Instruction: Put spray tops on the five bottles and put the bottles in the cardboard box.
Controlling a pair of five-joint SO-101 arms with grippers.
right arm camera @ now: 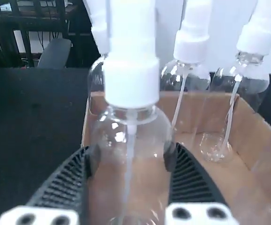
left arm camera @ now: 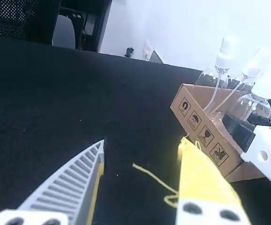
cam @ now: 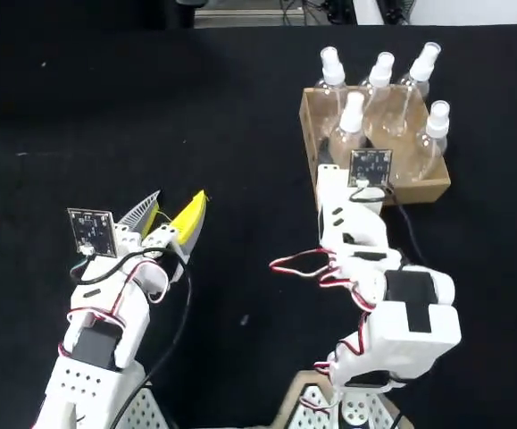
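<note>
R gripper (right arm camera: 130, 152) clamped round clear plastic bottle w/ white spray top (right arm camera: 126, 126), standing inside brown cardboard box (cam: 310, 125) alongside four other capped bottles (cam: 379, 76). L gripper (cam: 180, 195), yellow+grey fingers (cam: 189, 217) part open, holding nothing, above black tabletop (cam: 240, 134), well apart from box.

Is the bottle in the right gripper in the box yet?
In: the bottle stands upright within the box walls, right gripper clamped on it. Whether it touches bottom, cannot tell.

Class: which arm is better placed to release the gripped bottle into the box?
Right: the right gripper holds a capped bottle inside the cardboard box; the left gripper hangs open over the table, away from it.
</note>
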